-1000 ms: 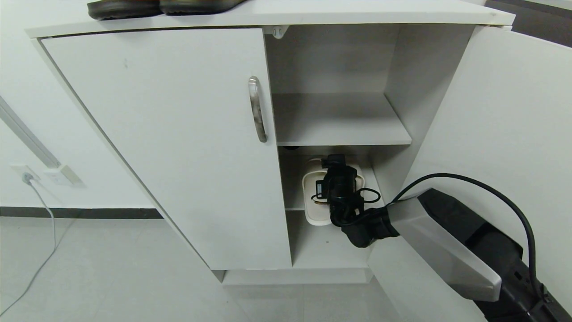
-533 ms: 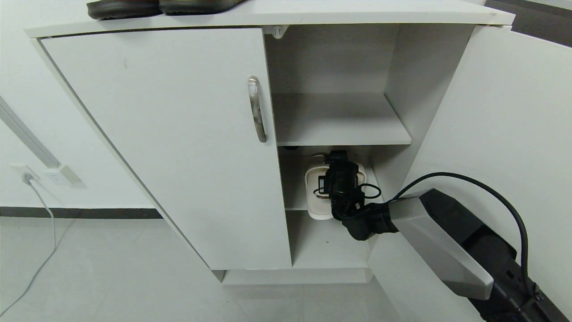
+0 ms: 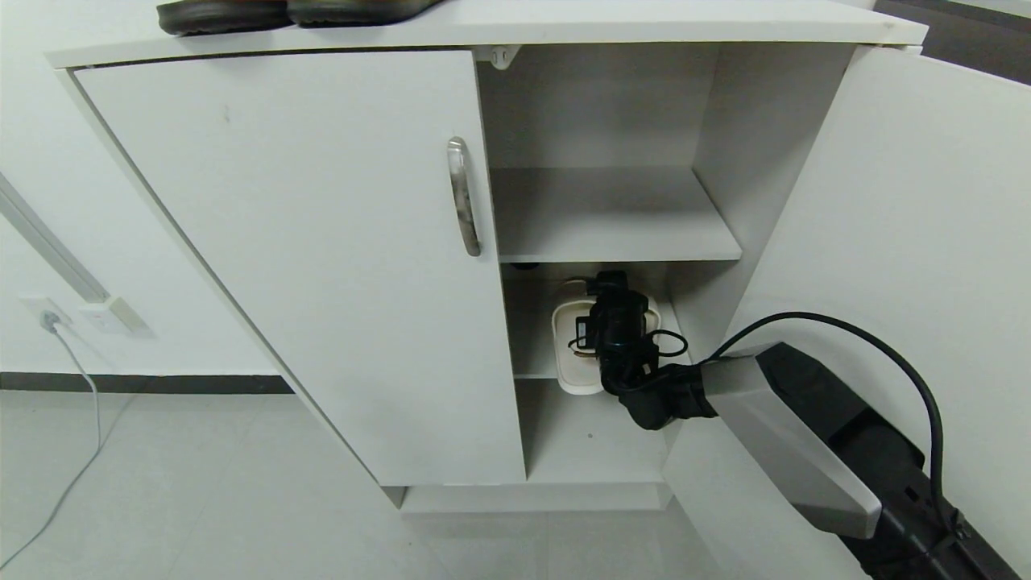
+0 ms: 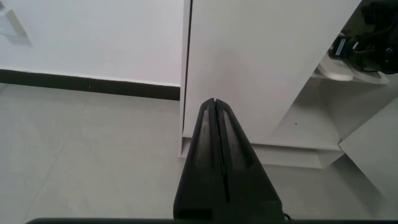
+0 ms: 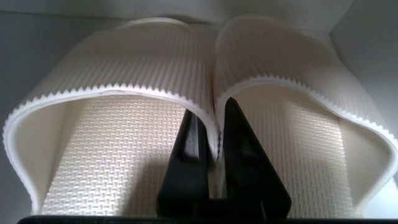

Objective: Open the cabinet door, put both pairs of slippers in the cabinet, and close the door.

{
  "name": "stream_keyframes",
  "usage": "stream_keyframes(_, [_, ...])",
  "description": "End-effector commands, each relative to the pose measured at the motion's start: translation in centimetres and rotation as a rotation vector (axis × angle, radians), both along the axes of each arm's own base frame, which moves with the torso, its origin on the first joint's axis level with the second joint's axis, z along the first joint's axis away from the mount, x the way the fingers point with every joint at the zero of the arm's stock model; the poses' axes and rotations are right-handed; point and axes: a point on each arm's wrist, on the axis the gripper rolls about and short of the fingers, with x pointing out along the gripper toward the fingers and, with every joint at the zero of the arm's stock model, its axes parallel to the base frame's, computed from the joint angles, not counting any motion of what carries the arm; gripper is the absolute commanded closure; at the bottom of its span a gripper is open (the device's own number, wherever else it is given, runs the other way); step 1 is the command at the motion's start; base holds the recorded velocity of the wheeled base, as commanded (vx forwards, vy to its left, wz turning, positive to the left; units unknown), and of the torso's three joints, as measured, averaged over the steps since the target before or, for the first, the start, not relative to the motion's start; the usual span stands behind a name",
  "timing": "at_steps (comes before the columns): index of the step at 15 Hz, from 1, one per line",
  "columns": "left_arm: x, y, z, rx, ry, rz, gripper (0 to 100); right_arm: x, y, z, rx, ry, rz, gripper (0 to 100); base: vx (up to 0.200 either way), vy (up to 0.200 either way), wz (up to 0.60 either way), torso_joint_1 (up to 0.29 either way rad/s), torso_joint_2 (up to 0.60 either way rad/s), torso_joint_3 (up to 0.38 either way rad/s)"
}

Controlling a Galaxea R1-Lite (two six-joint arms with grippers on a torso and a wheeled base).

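Observation:
A pair of white slippers [image 3: 567,354] lies side by side on the cabinet's lower shelf [image 3: 532,374], heels sticking out over its front edge. My right gripper [image 3: 610,296] is inside that compartment, shut on the two slippers' inner walls [image 5: 214,134], which are pinched together between its fingers [image 5: 186,155]. A pair of dark slippers [image 3: 221,14] rests on the cabinet top [image 3: 644,24]. The right door [image 3: 910,242] stands wide open; the left door [image 3: 306,258] is closed. My left gripper [image 4: 214,107] is shut on nothing, low over the floor in front of the cabinet.
The upper shelf [image 3: 612,217] and the bottom compartment [image 3: 588,443] hold nothing. The left door has a metal handle [image 3: 461,197]. My right arm's cable [image 3: 846,330] arcs beside the open door. A wall socket with a cord [image 3: 48,320] is at the left.
My right gripper has pushed the white slippers a little deeper into the lower compartment, then nearly stopped. The doors and the dark slippers have not moved.

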Motion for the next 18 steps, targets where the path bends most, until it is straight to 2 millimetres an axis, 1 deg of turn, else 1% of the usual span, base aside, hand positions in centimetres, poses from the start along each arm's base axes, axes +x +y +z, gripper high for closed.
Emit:
stream_keyframes(1, [0.0,0.0,0.0,0.000,0.000,0.000,100,0.2,0.0,-0.5,-0.002,0.003,-0.001,100,0.000,0.000,0.00,0.000,0.00,0.000])
stream_keyframes(2, [0.0,0.0,0.0,0.000,0.000,0.000,100,0.2,0.1,-0.8,-0.005,0.008,-0.001,0,0.000,0.000,0.00,0.000,0.00,0.000])
stream_keyframes(4, [0.0,0.0,0.0,0.000,0.000,0.000,100,0.2,0.1,-1.2,-0.009,0.013,-0.003,0,0.000,0.000,0.00,0.000,0.00,0.000])
stream_keyframes(6, [0.0,0.0,0.0,0.000,0.000,0.000,100,0.2,0.0,-1.0,-0.006,0.012,-0.006,0,0.000,0.000,0.00,0.000,0.00,0.000])
stream_keyframes(8, [0.0,0.0,0.0,0.000,0.000,0.000,100,-0.8,0.0,-0.6,-0.016,0.028,0.003,0,0.000,0.000,0.00,0.000,0.00,0.000])
stream_keyframes(9, [0.0,0.0,0.0,0.000,0.000,0.000,100,-1.6,0.2,0.1,-0.010,0.024,0.014,0,0.000,0.000,0.00,0.000,0.00,0.000])
stream_keyframes(11, [0.0,0.0,0.0,0.000,0.000,0.004,100,-3.5,0.0,1.5,-0.003,0.007,0.026,0,0.000,0.000,0.00,0.000,0.00,0.000])
stream_keyframes(14, [0.0,0.0,0.0,0.003,0.000,0.002,100,-7.5,-1.0,2.6,-0.002,0.002,0.057,0,0.000,0.000,0.00,0.000,0.00,0.000])
stream_keyframes(15, [0.0,0.0,0.0,0.003,0.000,0.002,100,-9.2,-1.6,3.0,0.004,-0.006,0.068,0,0.000,0.000,0.00,0.000,0.00,0.000])
stream_keyframes(16, [0.0,0.0,0.0,0.003,0.000,0.002,100,-11.6,-2.2,3.4,0.002,-0.004,0.094,0,0.000,0.000,0.00,0.000,0.00,0.000])
stream_keyframes(17, [0.0,0.0,0.0,0.003,0.000,0.002,100,-13.4,-2.6,3.7,-0.008,0.009,0.118,0,0.000,0.000,0.00,0.000,0.00,0.000])
stream_keyframes(18, [0.0,0.0,0.0,0.003,0.000,0.002,100,-14.8,-2.7,3.8,-0.018,0.023,0.141,0,0.000,0.000,0.00,0.000,0.00,0.000])
